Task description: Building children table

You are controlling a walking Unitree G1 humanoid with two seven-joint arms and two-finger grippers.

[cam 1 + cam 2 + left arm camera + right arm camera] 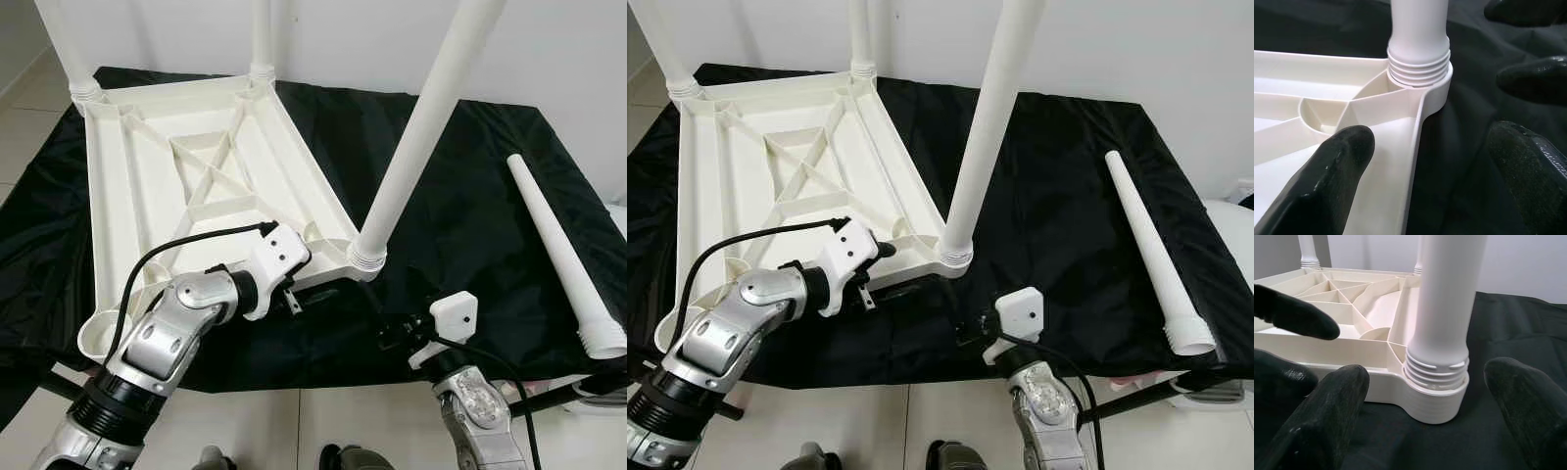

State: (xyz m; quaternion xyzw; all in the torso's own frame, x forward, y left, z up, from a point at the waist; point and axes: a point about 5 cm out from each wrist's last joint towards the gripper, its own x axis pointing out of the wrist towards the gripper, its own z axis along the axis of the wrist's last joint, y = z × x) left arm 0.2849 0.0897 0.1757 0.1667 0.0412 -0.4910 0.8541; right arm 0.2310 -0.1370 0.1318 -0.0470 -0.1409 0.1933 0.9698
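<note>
Upturned white tabletop (186, 166) (three legs up); loose leg (563, 250)

No legible text — none anywhere.

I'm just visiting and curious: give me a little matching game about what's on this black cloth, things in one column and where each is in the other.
Things:
1. loose leg
2. near-right leg
3. left end effector
4. near-left socket

Places or states:
A. at the tabletop's near edge, open
B. lying flat on the cloth
C. no leg in it
D. standing in its corner socket

Pairs: 1-B, 2-D, 3-A, 4-C
</note>
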